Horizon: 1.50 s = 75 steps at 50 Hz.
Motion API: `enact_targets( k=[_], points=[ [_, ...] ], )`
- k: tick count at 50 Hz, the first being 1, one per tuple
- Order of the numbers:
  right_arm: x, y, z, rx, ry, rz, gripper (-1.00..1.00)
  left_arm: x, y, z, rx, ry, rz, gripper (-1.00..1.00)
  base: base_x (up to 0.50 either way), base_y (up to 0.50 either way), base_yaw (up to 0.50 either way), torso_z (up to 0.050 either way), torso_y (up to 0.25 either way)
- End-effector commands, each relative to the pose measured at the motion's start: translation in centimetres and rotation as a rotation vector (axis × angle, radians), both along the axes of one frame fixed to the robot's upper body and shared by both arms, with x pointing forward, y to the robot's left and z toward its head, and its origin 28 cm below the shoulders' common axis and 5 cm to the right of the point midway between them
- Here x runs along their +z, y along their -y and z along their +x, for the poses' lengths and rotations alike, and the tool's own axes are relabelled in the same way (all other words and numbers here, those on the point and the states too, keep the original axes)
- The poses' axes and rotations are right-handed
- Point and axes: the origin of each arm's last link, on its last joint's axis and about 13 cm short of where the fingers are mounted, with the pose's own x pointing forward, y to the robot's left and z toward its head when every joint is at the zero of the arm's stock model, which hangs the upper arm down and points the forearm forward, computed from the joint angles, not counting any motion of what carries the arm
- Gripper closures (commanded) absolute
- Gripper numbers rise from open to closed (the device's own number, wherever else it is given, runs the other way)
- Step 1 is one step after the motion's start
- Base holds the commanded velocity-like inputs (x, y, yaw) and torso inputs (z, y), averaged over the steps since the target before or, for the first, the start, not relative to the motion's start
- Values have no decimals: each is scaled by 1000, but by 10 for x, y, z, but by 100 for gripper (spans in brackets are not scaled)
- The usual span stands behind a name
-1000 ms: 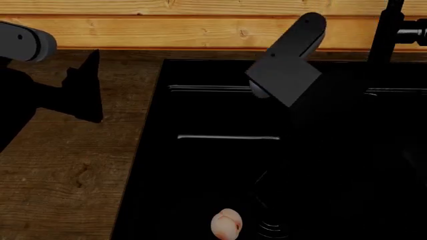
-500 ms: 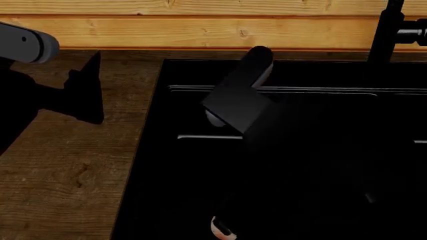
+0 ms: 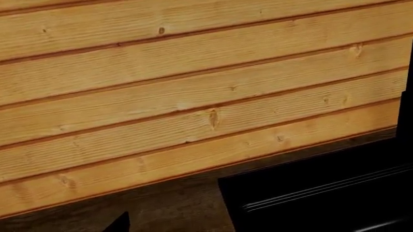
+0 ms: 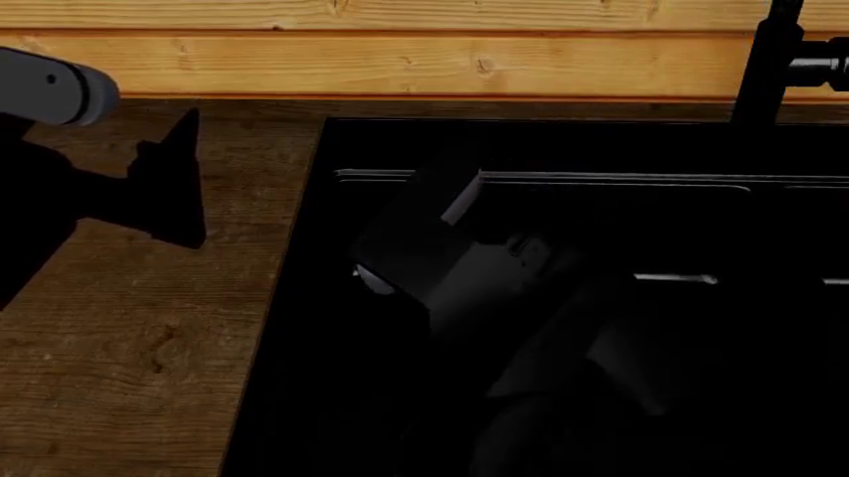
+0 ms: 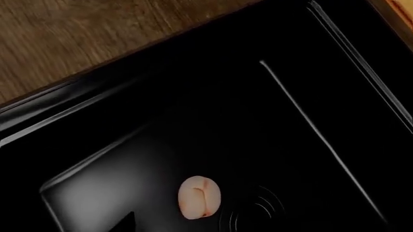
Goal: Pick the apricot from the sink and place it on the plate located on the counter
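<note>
The apricot (image 5: pixel 199 197) lies on the floor of the sink (image 5: pixel 193 116), just beside the ringed drain (image 5: pixel 255 212), crease up. It shows only in the right wrist view; in the head view the right arm (image 4: pixel 531 298) hangs over the basin and hides it. Whether that arm's jaws are wide or narrow I cannot tell, as only a dark tip shows at the picture's edge.

To do this step well, I judge the right arm should come straight down over the fruit with jaws spread wider than it, straddle the crease, and close gently, since a smooth, round fruit on a glossy floor may roll toward the drain.

Farther off, the left gripper (image 4: pixel 170 179) hovers over the counter (image 4: pixel 133 328) beside the sink, its opening unclear. Behind runs the plank wall (image 3: pixel 193 96). The plate is not in view.
</note>
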Motion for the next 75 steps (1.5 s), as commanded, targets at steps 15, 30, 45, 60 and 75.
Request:
enact_targets(
  k=[15,30,45,60,75],
  points=[
    [-19,-11,39,-37,-25,-71,-100,-4,-3,11,2,-12,-7,-100,0,0,0,0,0],
    [-42,-20,65,-25,-92,-82,-100,-6,-6,17,8,-23,-10,-100,0,0,0,0,0],
    [-62,-22,72,-18,-140,-93,-100,-7,-6,19,5,-28,-9,-100,0,0,0,0,0],
    [-83,-22,70,-14,-196,-99,-100,-5,-5,18,0,-23,-7,-100,0,0,0,0,0],
    [-101,-17,74,-40,-240,-99,-100,-4,-4,18,-9,-24,-11,-100,0,0,0,0,0]
  ],
)
